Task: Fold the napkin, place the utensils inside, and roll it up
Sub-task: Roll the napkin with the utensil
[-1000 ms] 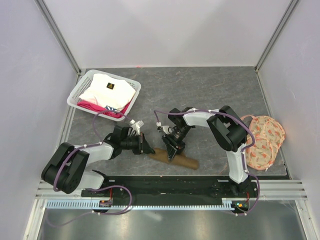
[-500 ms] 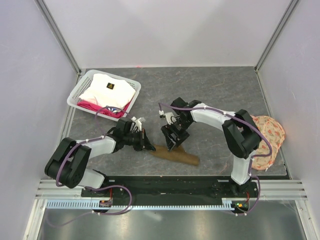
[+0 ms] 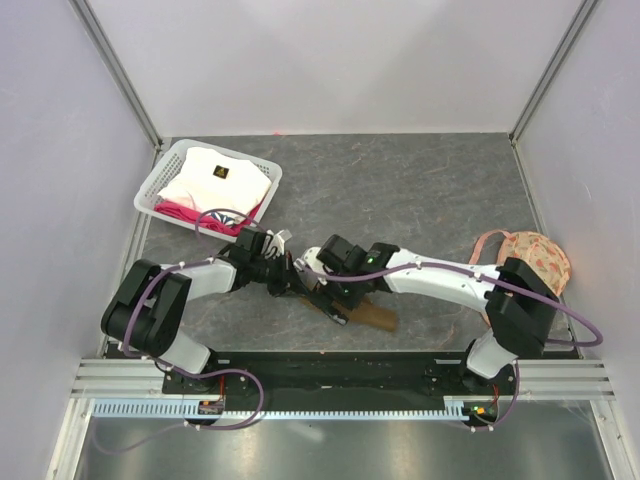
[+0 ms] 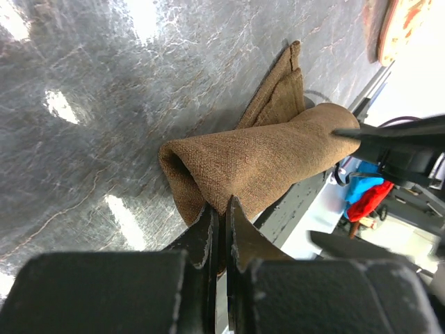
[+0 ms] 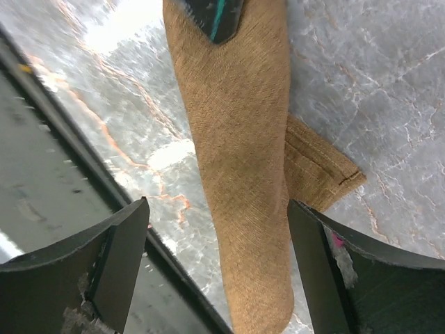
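Rolled napkin (image 4: 264, 163) lies between spread fingers of the right hand (image 5: 217, 209); the left hand (image 4: 219, 216), closed, perhaps pins its end against unrolling.

Tabletop (image 3: 430, 180): dark grey stone-look sheet with pale veining, glossy, with bright patches of reflected light in both wrist views. Walls (image 3: 330, 60): plain pale lilac-white panels at left, far and right. Aluminium post (image 3: 118, 75) rising from each far corner. Slotted metal rail (image 3: 330, 408) along the near edge, with black base plate (image 3: 330, 372) just beyond. White plastic basket (image 3: 157, 182) of cloths, far left. Peach floral fabric (image 3: 545, 262), right edge.
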You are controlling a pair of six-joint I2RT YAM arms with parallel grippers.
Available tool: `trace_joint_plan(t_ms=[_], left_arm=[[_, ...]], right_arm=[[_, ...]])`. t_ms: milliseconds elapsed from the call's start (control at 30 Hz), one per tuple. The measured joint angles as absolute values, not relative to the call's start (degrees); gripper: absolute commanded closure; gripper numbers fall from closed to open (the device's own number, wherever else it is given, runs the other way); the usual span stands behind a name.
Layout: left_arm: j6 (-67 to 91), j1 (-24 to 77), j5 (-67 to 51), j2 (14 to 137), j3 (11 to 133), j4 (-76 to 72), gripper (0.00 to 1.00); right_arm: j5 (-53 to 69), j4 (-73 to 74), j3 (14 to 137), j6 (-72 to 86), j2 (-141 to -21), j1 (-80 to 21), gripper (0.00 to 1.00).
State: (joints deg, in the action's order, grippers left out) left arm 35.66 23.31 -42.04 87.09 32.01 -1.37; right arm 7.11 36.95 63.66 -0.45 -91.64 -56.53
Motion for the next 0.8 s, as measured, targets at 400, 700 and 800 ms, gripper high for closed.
trace_joint_plan(t_ms=[400, 700, 800], left_arm=[[35.62, 22.35, -43.24, 87.83, 32.67, -0.43, 0.98], [35.42, 22.24, -43.40, 88.01, 32.97, -0.14, 0.59], [35.55, 22.24, -41.82, 86.46, 32.75, -0.23, 0.49]], right_arm=[[-3.73, 36.12, 63.09, -1.83, -98.35, -61.41, 0.23], [1.32, 36.47, 62.65, -2.98, -100.38, -59.88, 0.56], [6.11, 36.75, 62.65, -3.07, -100.73, -58.72, 0.61]])
